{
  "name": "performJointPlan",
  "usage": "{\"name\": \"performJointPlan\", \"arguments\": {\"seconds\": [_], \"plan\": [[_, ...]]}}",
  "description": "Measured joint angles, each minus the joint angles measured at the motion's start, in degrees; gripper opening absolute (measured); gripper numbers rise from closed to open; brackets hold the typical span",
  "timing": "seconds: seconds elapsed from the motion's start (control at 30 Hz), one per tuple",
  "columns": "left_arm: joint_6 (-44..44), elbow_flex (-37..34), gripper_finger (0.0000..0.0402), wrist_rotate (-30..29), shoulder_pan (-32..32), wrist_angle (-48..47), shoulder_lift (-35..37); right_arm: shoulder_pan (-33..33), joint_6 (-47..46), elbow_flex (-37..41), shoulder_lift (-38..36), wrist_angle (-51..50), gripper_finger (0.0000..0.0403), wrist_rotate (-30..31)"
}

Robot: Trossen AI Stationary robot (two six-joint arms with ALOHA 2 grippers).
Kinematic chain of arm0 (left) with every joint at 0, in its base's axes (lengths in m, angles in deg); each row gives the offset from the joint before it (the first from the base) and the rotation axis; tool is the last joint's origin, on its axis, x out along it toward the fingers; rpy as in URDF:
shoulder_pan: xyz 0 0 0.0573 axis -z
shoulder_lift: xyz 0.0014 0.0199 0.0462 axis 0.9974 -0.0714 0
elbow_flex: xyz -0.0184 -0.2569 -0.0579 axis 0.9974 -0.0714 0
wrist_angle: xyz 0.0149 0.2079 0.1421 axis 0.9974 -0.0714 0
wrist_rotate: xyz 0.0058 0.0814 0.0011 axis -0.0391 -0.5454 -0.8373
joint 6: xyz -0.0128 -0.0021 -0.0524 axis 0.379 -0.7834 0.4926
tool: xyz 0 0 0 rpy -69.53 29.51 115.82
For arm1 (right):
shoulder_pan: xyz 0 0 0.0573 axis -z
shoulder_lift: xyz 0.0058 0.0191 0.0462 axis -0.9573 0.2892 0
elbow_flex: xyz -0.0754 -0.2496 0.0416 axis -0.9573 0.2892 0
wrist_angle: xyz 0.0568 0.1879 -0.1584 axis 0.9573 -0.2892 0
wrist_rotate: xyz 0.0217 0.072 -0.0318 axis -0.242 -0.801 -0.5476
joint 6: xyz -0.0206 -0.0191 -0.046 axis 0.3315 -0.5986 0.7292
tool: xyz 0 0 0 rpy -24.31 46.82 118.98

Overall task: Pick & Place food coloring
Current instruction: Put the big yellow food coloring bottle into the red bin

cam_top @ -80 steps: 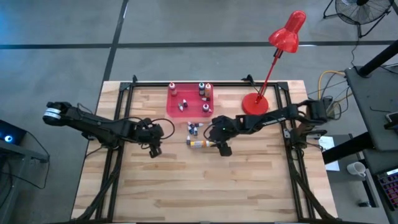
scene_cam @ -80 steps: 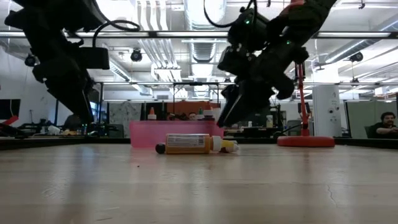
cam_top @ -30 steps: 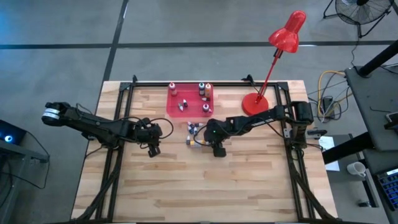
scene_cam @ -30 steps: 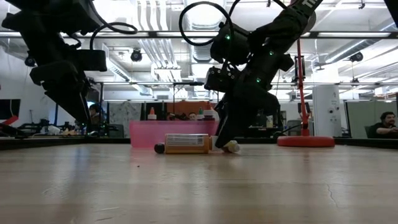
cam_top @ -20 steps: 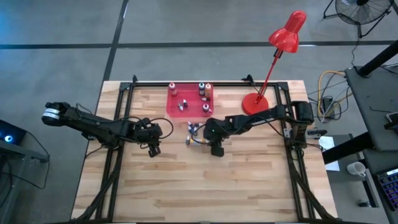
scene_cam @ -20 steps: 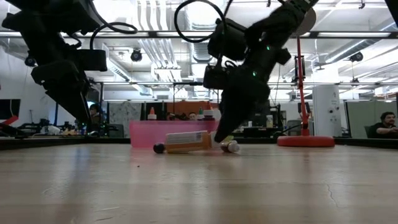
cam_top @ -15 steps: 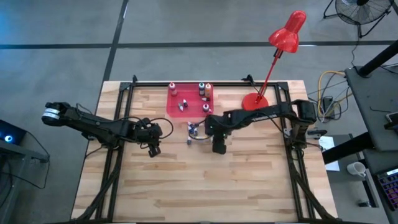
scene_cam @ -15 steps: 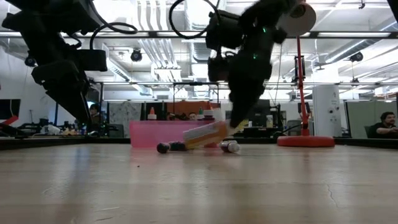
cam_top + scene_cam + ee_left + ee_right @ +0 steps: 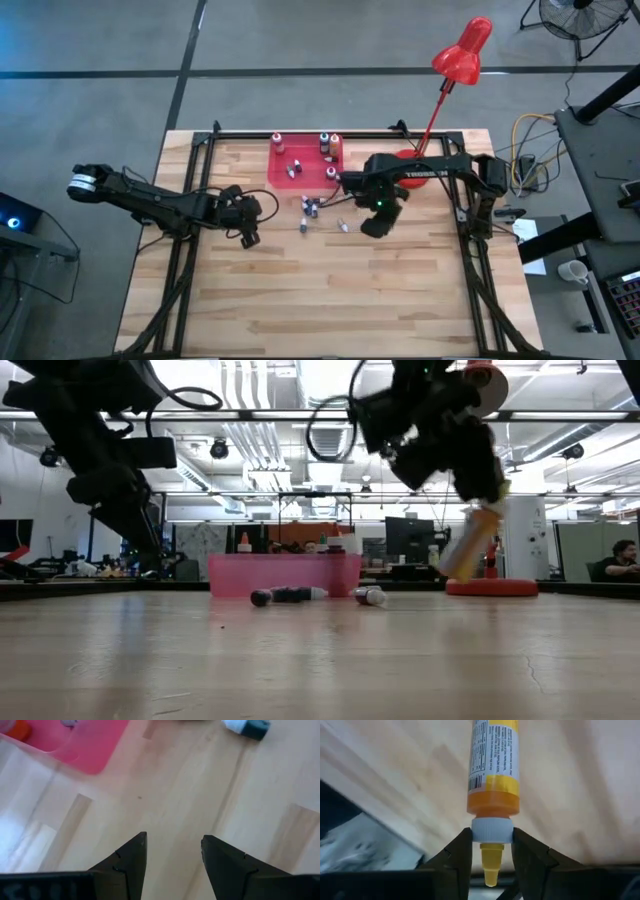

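Note:
My right gripper (image 9: 372, 224) (image 9: 489, 493) hangs over the table right of centre, shut on an orange food coloring bottle (image 9: 493, 760) (image 9: 468, 550) with a white cap and a yellow tip. Other small bottles lie on their sides on the wood (image 9: 311, 208) (image 9: 342, 226) (image 9: 286, 595) (image 9: 370, 596). Several more stand in the flat pink tray (image 9: 285, 176). My left gripper (image 9: 248, 236) (image 9: 172, 851) is open above bare wood left of centre, near the tray's corner (image 9: 92, 742) and a dark bottle with a pale cap (image 9: 248, 726). My right gripper pinches the orange bottle at its white cap collar (image 9: 491, 829), one finger on each side. The yellow tip (image 9: 491, 866) points back between the fingers. The fingers come from above. The bottle hangs below them, tilted and lifted clear of the table, with its base (image 9: 452, 574) lowest.
A red desk lamp stands with its round base (image 9: 410, 166) (image 9: 492, 587) on the table's far right part, close behind my right arm. Black frame rails (image 9: 195, 180) run along the table's left and right sides. Bare wood fills the near half (image 9: 320, 300).
My right gripper closed on the orange bottle that lay beside the small bottles, raised it cap end first, and carried it up and toward the table's right edge. The bottle went from lying flat to hanging tilted, clear of the wood. The small bottles stayed on the table.

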Motion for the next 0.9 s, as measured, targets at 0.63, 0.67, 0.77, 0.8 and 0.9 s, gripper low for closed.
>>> {"name": "performJointPlan", "arguments": {"seconds": [0.63, 0.67, 0.77, 0.8, 0.9], "plan": [[0.0, 0.0, 0.0161, -1.4, 0.0, 0.4, 0.0, -1.0, -11.4, 21.0, 0.1, -4.7, 0.0134, -13.9], [-0.1, -0.1, 0.0161, -1.4, 0.0, 0.4, 0.0, -1.0, -12.0, 21.3, 0.0, -3.9, 0.0136, -13.9], [-0.9, -0.1, 0.0161, -1.4, 0.0, 0.4, 0.0, -1.0, -13.4, 21.7, 0.0, -1.3, 0.0139, -12.7], [-1.2, -0.1, 0.0161, -1.4, 0.0, 0.4, 0.0, -1.0, -14.0, 21.7, 0.0, -0.9, 0.0138, -12.1], [-1.2, -0.2, 0.0161, -1.4, 0.0, 0.4, 0.0, -1.0, -14.2, 20.3, -0.1, -0.5, 0.0138, -11.0]]}}
